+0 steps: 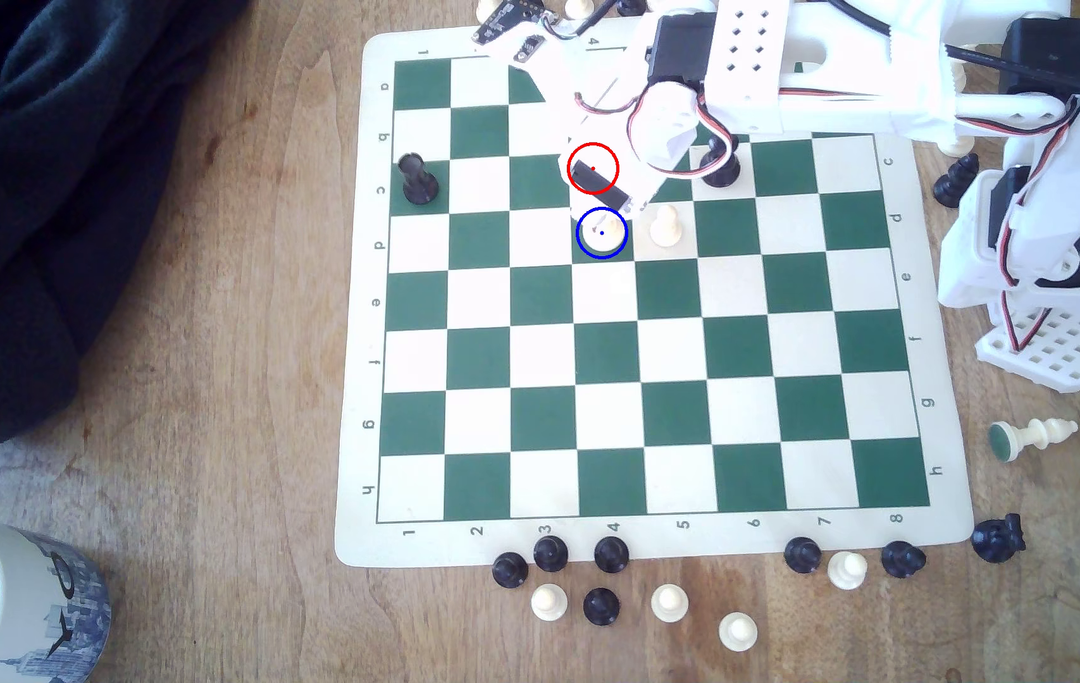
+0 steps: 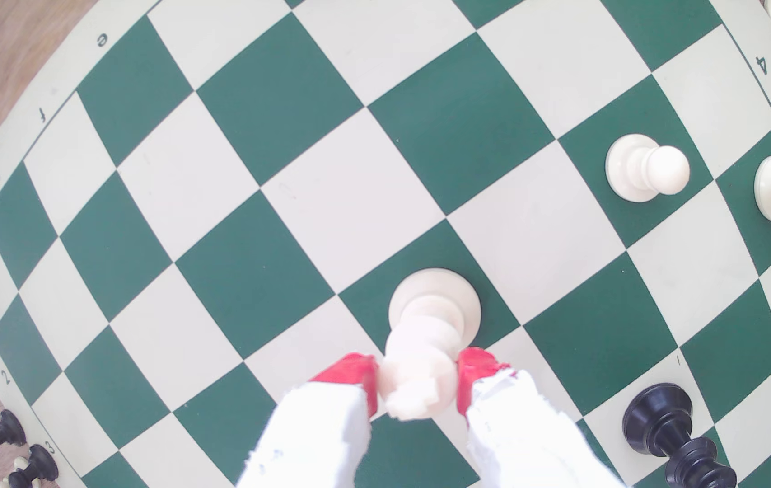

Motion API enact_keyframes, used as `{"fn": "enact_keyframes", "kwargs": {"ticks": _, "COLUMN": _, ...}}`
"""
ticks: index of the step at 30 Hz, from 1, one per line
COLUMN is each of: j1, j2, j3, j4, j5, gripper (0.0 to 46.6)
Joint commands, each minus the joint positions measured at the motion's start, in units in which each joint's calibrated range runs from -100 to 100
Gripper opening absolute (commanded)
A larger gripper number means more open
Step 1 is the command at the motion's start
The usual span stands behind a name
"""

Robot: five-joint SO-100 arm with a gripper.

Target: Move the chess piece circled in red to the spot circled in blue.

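Note:
The chess piece (image 2: 430,324) is cream-white with a round flared base, a ribbed collar and a notched top. It stands upright on a dark green square (image 2: 496,286). My gripper (image 2: 418,382) is shut on its head, with a red pad (image 2: 350,375) pressed against each side. In the exterior view the piece (image 1: 609,231) sits inside the blue ring that marks the spot (image 1: 622,255), under my gripper (image 1: 608,205). The red ring lies over my gripper's body, one square farther back.
A cream pawn (image 1: 665,226) stands one square to the exterior view's right of the held piece. A black piece (image 1: 718,169) is behind it and another black piece (image 1: 417,178) is at the board's left. Captured pieces (image 1: 603,578) line the front edge. A mug (image 1: 4,591) is front left.

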Motion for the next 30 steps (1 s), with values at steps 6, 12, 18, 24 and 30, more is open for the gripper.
{"fn": "enact_keyframes", "kwargs": {"ticks": 6, "j1": 0.35, "j2": -4.88, "j3": -0.72, "j4": 1.54, "j5": -0.10, "gripper": 15.8}}
{"fn": "enact_keyframes", "kwargs": {"ticks": 12, "j1": 0.97, "j2": -11.16, "j3": -0.72, "j4": 6.86, "j5": 0.24, "gripper": 16.8}}
{"fn": "enact_keyframes", "kwargs": {"ticks": 18, "j1": 0.19, "j2": -19.65, "j3": 3.99, "j4": 9.32, "j5": 0.29, "gripper": 16.6}}
{"fn": "enact_keyframes", "kwargs": {"ticks": 24, "j1": -2.86, "j2": -43.25, "j3": 30.46, "j4": -3.54, "j5": 6.20, "gripper": 19.7}}
{"fn": "enact_keyframes", "kwargs": {"ticks": 30, "j1": -1.38, "j2": -53.95, "j3": 40.62, "j4": -19.02, "j5": 6.98, "gripper": 11.7}}
